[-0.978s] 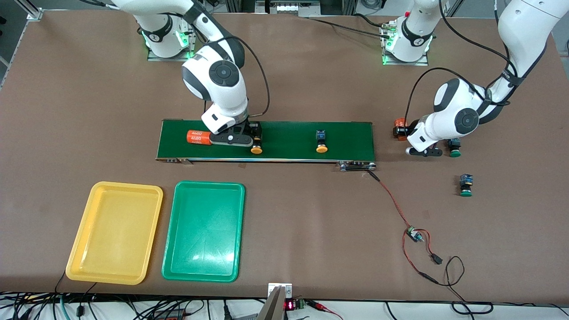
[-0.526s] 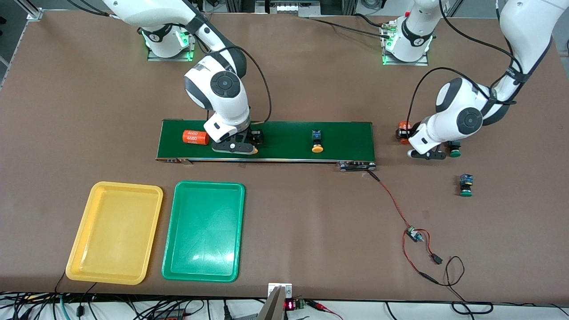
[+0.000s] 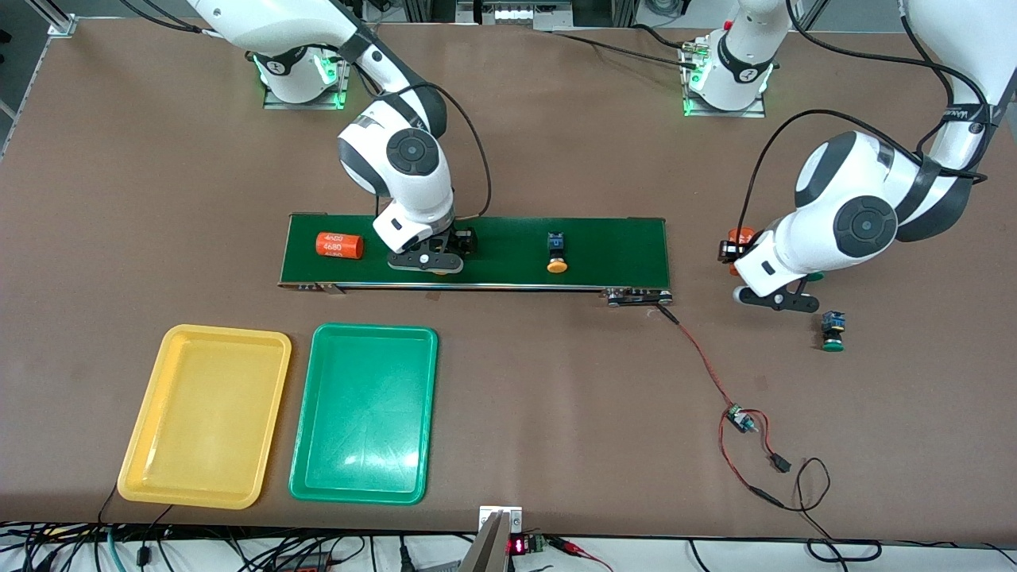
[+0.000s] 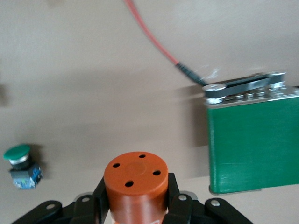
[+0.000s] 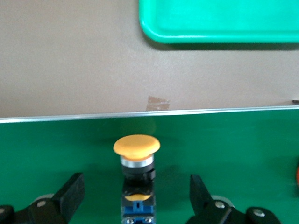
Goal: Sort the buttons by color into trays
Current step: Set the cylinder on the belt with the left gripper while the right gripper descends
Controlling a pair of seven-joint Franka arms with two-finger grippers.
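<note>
A yellow-capped button lies on the dark green belt, between the open fingers of my right gripper, which stands low over it. A second yellow-capped button lies on the belt nearer the left arm's end. My left gripper is shut on an orange cylinder, off the belt's end. One green-capped button lies on the table near it. Another green-capped button peeks out under the left hand. The yellow tray and green tray sit nearer the front camera.
An orange cylinder marked 4680 lies on the belt toward the right arm's end. A red wire runs from the belt's end to a small board and loose cable on the table.
The belt carried the cylinder and both yellow buttons toward the right arm's end. My right gripper settled over one button. My left gripper shifted with its cylinder, covering most of one green button.
</note>
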